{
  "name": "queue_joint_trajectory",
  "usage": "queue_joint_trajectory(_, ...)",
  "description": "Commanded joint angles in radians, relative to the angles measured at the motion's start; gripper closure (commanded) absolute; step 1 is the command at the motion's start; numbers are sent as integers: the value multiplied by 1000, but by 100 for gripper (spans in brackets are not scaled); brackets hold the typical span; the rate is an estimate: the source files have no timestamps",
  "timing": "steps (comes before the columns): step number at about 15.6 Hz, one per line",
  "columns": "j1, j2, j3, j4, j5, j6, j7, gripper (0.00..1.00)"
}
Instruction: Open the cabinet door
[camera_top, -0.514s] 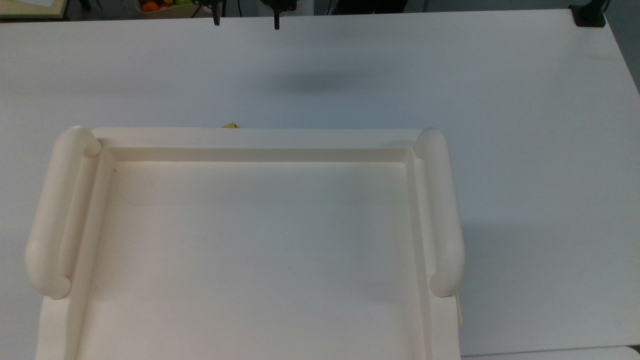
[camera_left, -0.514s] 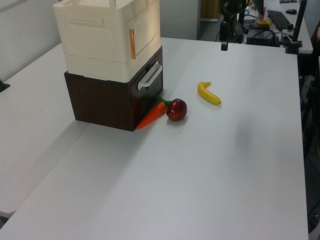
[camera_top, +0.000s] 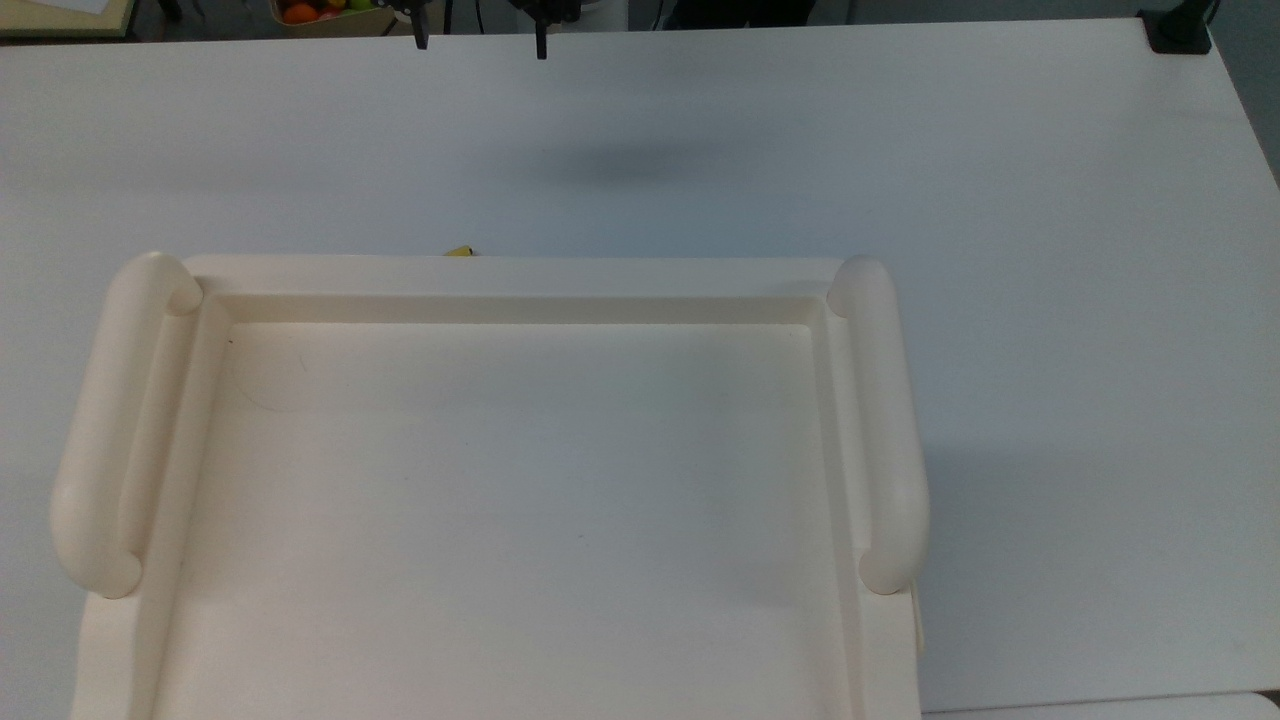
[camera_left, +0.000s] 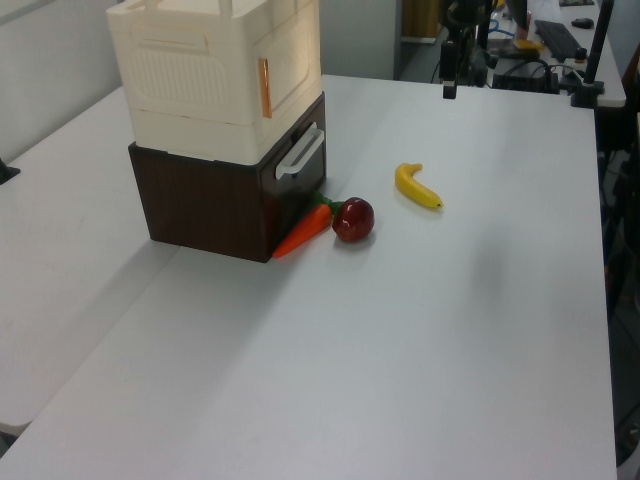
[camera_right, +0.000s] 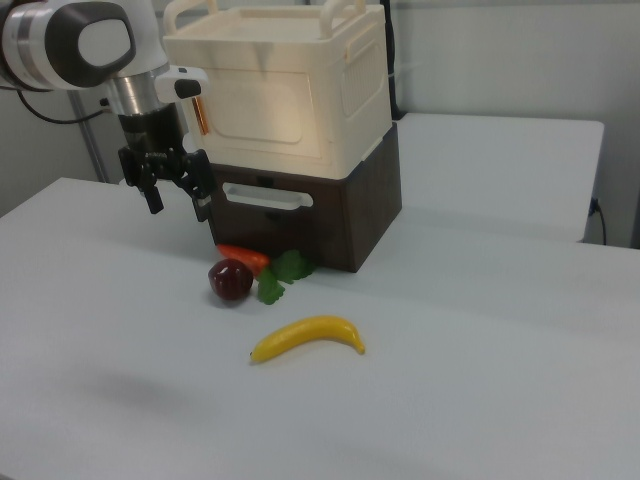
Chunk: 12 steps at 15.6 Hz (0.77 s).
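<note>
The cream cabinet stands on a dark brown base. Its tray-like top with tubular side rails spreads across the lower part of the top view. The cabinet door is the cream front panel with an orange handle at its edge, and it lies flush with the cabinet. The door and its orange handle also appear in the left view. My gripper hangs open above the table, in front of the door and off to the right view's left. It touches nothing.
A red apple, a carrot with green leaves and a banana lie on the white table in front of the base. The base has a drawer with a white handle. A fruit bowl sits beyond the table's far edge.
In the top view the two fingertips have shifted slightly left and toward the top edge. The cabinet and the fruit have not moved.
</note>
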Motion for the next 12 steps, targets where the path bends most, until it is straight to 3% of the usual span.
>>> queue_joint_trajectory(1,3,-8,0,-2,-16,-9,5,0)
queue_joint_trajectory(4,5,6,1,13,-14,0,2,0)
queue_joint_trajectory(12,38,49,12,167,17,66,1,0)
